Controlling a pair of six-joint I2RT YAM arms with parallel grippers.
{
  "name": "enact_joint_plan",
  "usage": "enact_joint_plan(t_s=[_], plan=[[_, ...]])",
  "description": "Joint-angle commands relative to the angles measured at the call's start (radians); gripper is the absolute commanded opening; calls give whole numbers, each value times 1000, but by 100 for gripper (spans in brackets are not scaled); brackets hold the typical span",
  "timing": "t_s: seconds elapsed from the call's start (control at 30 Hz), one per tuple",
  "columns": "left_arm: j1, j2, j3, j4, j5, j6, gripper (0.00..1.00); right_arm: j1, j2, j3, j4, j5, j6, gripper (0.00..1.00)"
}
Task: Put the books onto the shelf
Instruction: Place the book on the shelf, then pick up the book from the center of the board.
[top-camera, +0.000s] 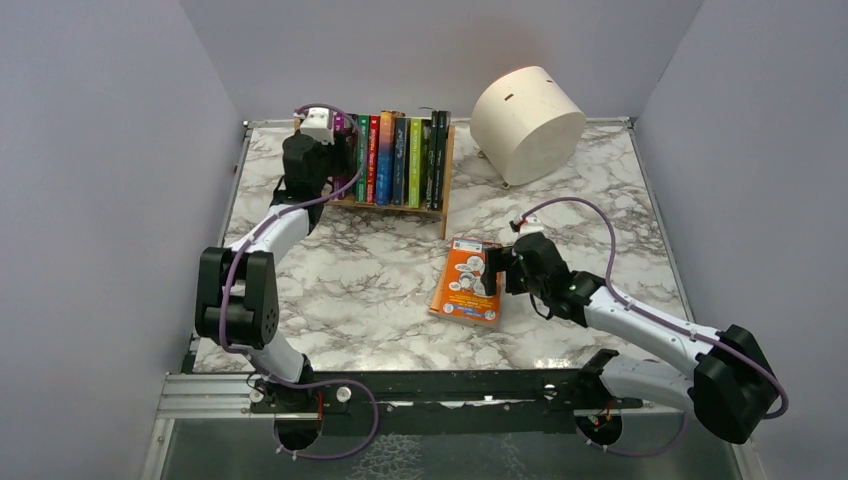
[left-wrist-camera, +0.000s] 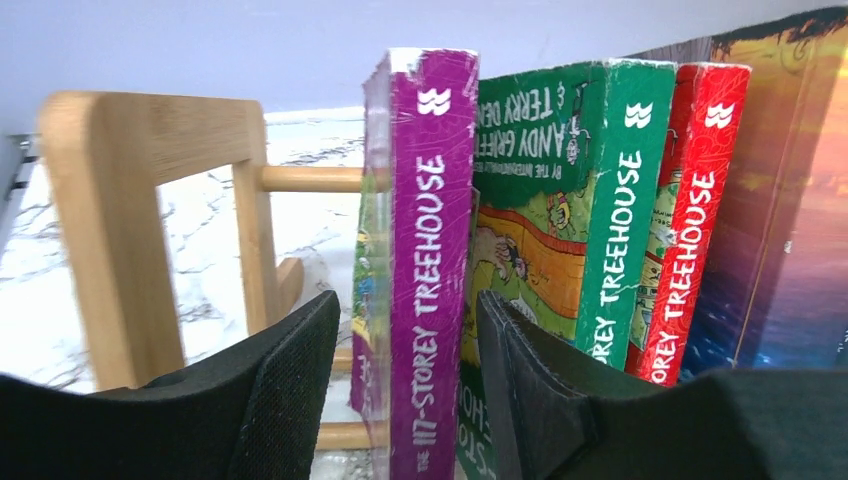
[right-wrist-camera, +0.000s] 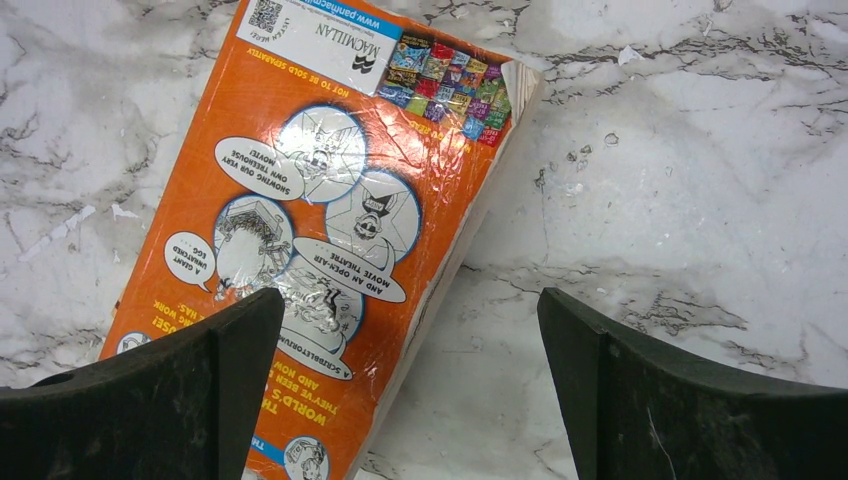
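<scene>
- One orange book (right-wrist-camera: 330, 200) lies on the bench (right-wrist-camera: 680, 150) under the wide-apart right gripper (right-wrist-camera: 410, 300).
- Left gripper (left-wrist-camera: 407, 305), jaws apart, straddles the purple book (left-wrist-camera: 425, 200) on the shelf (left-wrist-camera: 110, 230).

left gripper (left-wrist-camera: 405, 305): jaws apart astride purple book (left-wrist-camera: 420, 250) | green book (left-wrist-camera: 560, 200), red book (left-wrist-camera: 700, 200) beside it | shelf (left-wrist-camera: 110, 220) end at left

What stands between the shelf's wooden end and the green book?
The purple book, standing apart from the shelf end; the left wrist view shows it.
</scene>
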Motion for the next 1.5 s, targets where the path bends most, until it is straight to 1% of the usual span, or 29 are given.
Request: enact_joint_plan(t_s=[0.0, 0.13, 0.27, 0.37, 0.5, 0.7, 0.8, 0.9, 1.03, 1.2, 1.4, 1.43, 1.47], plan=[[-3, -110, -48, 32, -133, -28, 46, 4, -32, 23, -4, -10, 12, 97], [-5, -232, -107, 23, -186, -65, 46, 5, -44, 32, -31, 37, 31, 97], [-27, -377, -172, -13, -135, -82, 47, 5, -27, 61, -114, 129, 95, 99], [-96, -459, -204, -61, -87, -83, 49, 2, -4, 67, -147, 177, 127, 100], [-201, -520, -228, -158, -72, -121, 49, -1, 5, 65, -163, 203, 164, 100], [-287, -588, -348, -144, 38, -121, 49, -10, -26, 70, -221, 272, 205, 100], [-310, -609, -415, -140, 58, -121, 49, -20, -39, 72, -247, 316, 217, 100], [-329, -623, -481, -113, 98, -121, 49, -33, -31, 83, -264, 314, 221, 100], [-383, -614, -546, -71, 123, -121, 49, -42, -2, 91, -273, 310, 228, 100], [-470, -565, -588, -32, 77, -121, 49, -47, 39, 99, -274, 304, 232, 100], [-583, -443, -581, -17, 9, -121, 49, -46, 79, 111, -267, 285, 213, 100], [-598, -422, -580, -9, 2, -121, 49, -47, 80, 109, -263, 261, 207, 100], [-614, -399, -581, 3, -3, -121, 75, -46, 81, 109, -258, 248, 203, 100]])
